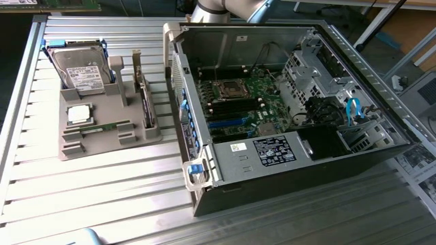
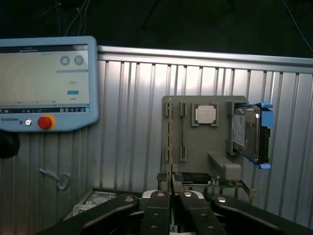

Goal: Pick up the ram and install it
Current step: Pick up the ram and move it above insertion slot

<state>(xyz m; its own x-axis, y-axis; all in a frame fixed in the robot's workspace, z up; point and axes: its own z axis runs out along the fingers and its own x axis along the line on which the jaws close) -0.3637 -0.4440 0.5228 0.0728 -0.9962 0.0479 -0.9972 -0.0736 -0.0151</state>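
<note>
Arm (image 1: 216, 7) high beside open case (image 1: 235, 164), pincer (image 2: 172, 198) closed on a ram stick, well apart from ram (image 1: 105, 126) in tray (image 1: 75, 149).

The black two-fingered gripper (image 2: 172, 198) is holding a ram stick between its fingers. Beyond it, a grey moulded plastic tray (image 2: 205, 147) is lying on the ribbed aluminium table (image 2: 127, 122). A thin green ram stick (image 2: 169, 137) is standing on edge in a tray slot. A square silver processor chip (image 2: 205, 114) is sitting between it and a silver hard drive in a blue frame (image 2: 247, 134). A pale blue touchscreen pendant (image 2: 44, 83) is sitting well apart from the tray.
</note>
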